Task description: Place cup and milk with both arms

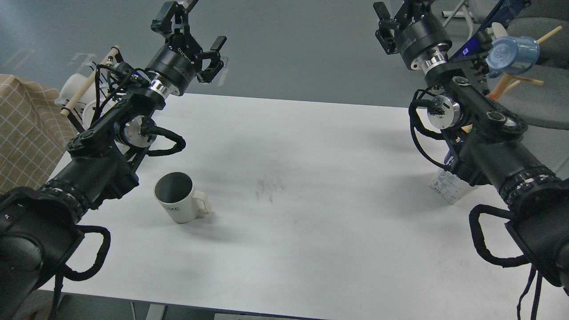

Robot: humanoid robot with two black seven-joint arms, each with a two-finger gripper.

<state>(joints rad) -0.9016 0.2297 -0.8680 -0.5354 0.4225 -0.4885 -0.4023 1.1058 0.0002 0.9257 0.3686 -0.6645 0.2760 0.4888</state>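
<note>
The cup [179,198] stands upright well below and nearer me than the left gripper [192,38] — fingers spread, empty — while the milk [448,186] sits half-hidden under the right arm, far below the right gripper [391,18] — whose opening I cannot tell.

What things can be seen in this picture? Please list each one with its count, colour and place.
Mug: one, white with dark inside, upright on the table, near left, handle to the right.
Milk carton: one, white with blue print, at the table's right edge, mostly hidden behind the right arm.
Table: one, white, fills the middle of the view.
Blue cup: one, on a wooden rack peg, far right, off the table.
White cups: at least two, on a wooden rack behind the left arm.
Checked cloth: one, beige, left edge.
Left tool: one, black, open, raised beyond the far edge.
Right tool: one, black, cut off by the top edge.
</note>
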